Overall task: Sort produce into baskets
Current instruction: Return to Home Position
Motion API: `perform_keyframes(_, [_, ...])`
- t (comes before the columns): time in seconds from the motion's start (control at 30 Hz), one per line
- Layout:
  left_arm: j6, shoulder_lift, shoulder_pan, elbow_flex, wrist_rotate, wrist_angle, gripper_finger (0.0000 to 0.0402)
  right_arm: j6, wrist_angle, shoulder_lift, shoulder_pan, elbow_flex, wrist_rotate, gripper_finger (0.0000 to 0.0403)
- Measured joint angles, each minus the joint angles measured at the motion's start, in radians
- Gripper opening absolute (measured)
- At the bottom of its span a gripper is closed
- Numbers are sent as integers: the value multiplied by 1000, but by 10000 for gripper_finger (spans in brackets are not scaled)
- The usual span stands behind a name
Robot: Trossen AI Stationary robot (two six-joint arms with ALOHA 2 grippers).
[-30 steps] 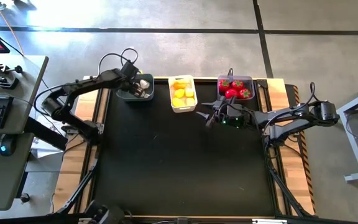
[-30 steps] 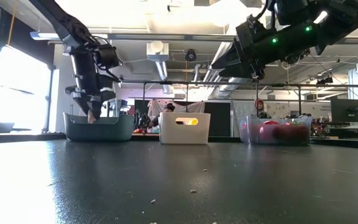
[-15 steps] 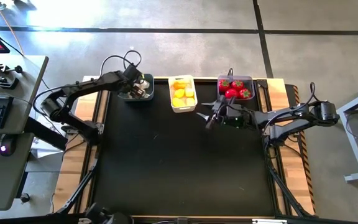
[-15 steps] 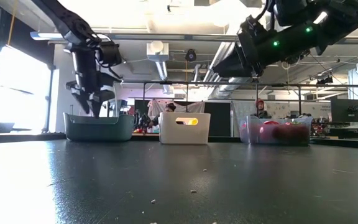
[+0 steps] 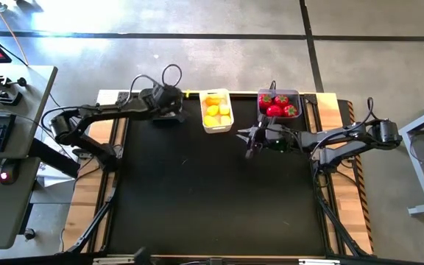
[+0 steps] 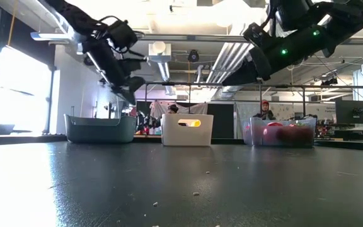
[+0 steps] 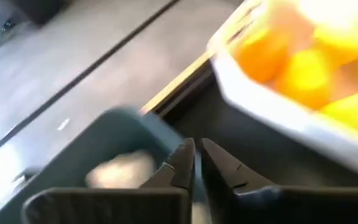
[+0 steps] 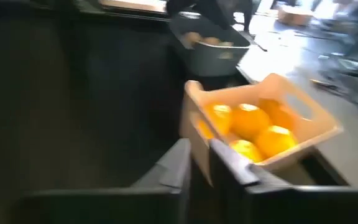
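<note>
White bin (image 5: 203, 110), far edge of the black table (image 5: 212, 199): holds the yellow lemons (image 5: 214, 112). To its left, grey bin (image 6: 99, 129) with pale garlic (image 7: 122, 169). The left gripper (image 7: 197, 163) hangs above that bin, empty, fingers drawn together (only a thin slit between). To its right, clear bin (image 6: 279, 135) of red tomatoes (image 5: 278, 104). The right gripper (image 8: 199, 149) hovers off the white bin's near right corner, fingers still slightly apart, empty.
</note>
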Motion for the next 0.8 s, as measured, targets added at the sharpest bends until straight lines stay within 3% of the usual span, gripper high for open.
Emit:
perform_keyframes(0.1, [24, -14, -38, -87, 79, 223, 5, -6, 7, 0, -11, -2, -138, 10])
perform_keyframes(0.2, [39, -28, -68, -171, 158, 413, 8, 3, 70, 0, -26, -34, -241, 15])
perform_keyframes(0.3, [82, -34, -101, -237, 229, 557, 2, 1, 164, 0, -37, -84, -277, 5])
perform_keyframes(0.57, [138, -68, -176, -383, 363, 852, 0, -1, 195, -110, -46, -166, -266, 1])
perform_keyframes(0.8, [135, -124, -179, -405, 436, 840, 0, 1, 147, -315, -46, -270, -230, 0])
